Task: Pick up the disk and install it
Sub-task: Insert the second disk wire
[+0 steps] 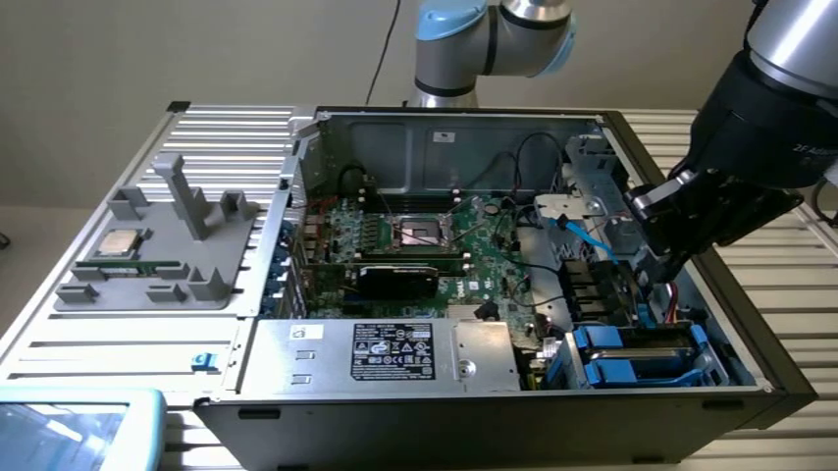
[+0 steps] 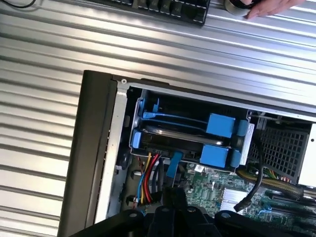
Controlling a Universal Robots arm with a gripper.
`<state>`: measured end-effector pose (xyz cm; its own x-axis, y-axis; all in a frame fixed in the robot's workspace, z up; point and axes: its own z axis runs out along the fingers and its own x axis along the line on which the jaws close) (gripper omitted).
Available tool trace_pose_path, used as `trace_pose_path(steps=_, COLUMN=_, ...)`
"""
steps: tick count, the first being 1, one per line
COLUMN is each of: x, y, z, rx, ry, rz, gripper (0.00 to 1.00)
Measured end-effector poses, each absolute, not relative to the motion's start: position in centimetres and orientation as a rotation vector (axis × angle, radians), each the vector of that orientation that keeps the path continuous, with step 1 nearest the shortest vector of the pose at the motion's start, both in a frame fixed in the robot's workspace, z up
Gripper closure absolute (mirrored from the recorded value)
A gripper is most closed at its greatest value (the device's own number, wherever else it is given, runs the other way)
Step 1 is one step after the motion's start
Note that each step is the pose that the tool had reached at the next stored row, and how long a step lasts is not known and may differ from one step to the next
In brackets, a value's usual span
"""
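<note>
The disk (image 2: 173, 133), grey metal between blue rails and tabs, lies in the drive cage (image 2: 133, 123) at the front corner of the open computer case (image 1: 524, 402). In the exterior view the disk (image 1: 642, 339) is at the case's near right corner. My black gripper (image 1: 658, 267) hangs inside the case just behind the cage, above the cables. In the wrist view the gripper (image 2: 173, 197) is shut with nothing between its fingers, a short way from the blue tabs (image 2: 217, 154).
Red, yellow and blue cables (image 2: 148, 177) run beside the cage. The motherboard (image 1: 433, 235) and a silver power supply box (image 1: 380, 353) occupy the case. A grey fixture (image 1: 157, 255) with a small chip stands on the exterior view's left. A hand (image 2: 271, 7) and keyboard (image 2: 163, 7) lie beyond the case.
</note>
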<state>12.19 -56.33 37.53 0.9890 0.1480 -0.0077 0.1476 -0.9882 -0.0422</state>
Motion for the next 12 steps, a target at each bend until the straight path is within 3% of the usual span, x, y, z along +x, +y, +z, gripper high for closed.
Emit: trace_pose_path(steps=12, x=12.19, y=-56.37, z=37.49, rx=-3.099, ry=-0.029, rz=0.012, gripper=0.89)
